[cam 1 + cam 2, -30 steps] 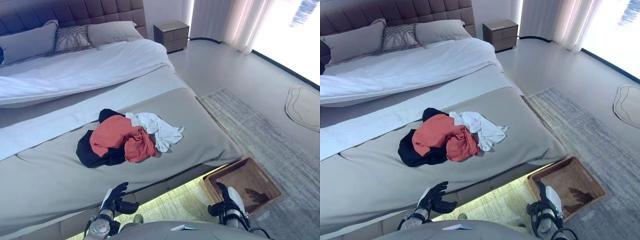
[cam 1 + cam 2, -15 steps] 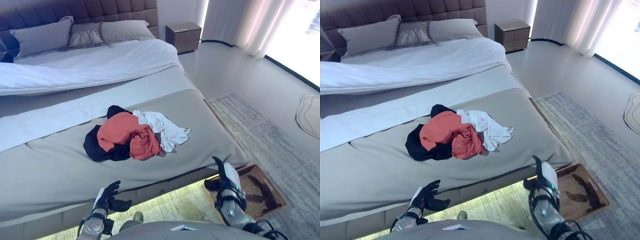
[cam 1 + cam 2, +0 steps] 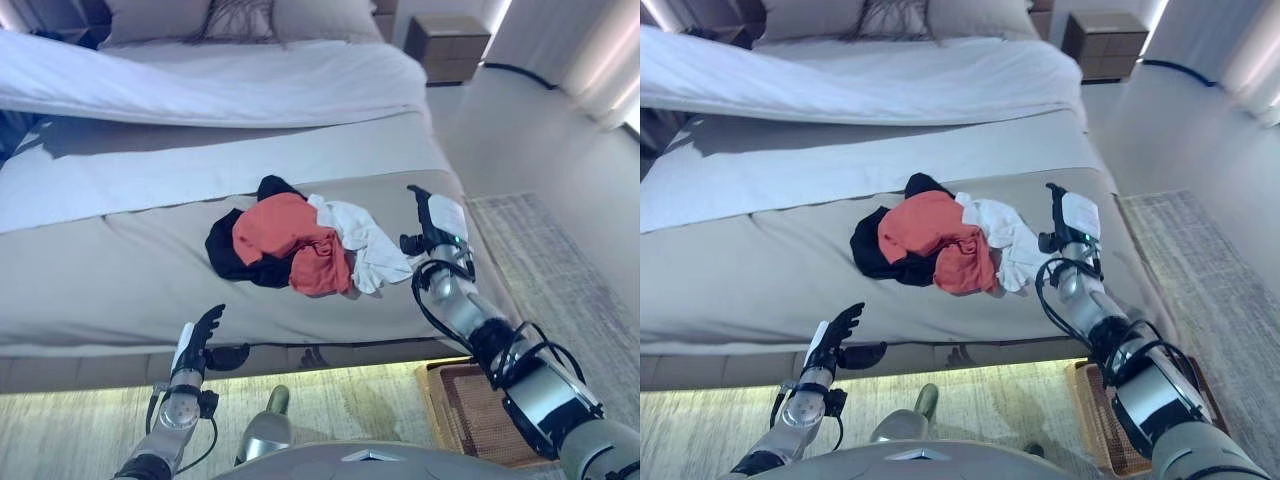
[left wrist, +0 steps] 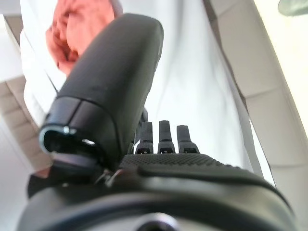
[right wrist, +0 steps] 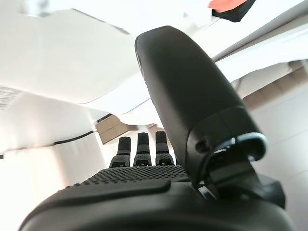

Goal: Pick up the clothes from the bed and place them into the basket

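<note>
A pile of clothes lies on the grey bed cover (image 3: pixel 120 290): an orange-red garment (image 3: pixel 285 235) on top, a black one (image 3: pixel 225 255) under it at the left, a white one (image 3: pixel 365 235) at the right. My right hand (image 3: pixel 435 225) is raised over the bed just right of the white garment, fingers straight, holding nothing. My left hand (image 3: pixel 195 335) is low at the bed's front edge, open and empty. The woven basket (image 3: pixel 465 415) stands on the floor at the lower right, partly behind my right arm. The orange garment also shows in the left wrist view (image 4: pixel 77 29).
A white duvet (image 3: pixel 220 85) and pillows (image 3: pixel 160 15) cover the far half of the bed. A nightstand (image 3: pixel 450 45) stands at the back right. A grey rug (image 3: pixel 570 290) lies on the floor right of the bed.
The camera has tilted down and nearer the bed. My right hand has risen from beside the basket to over the bed next to the white garment. My left hand stays low.
</note>
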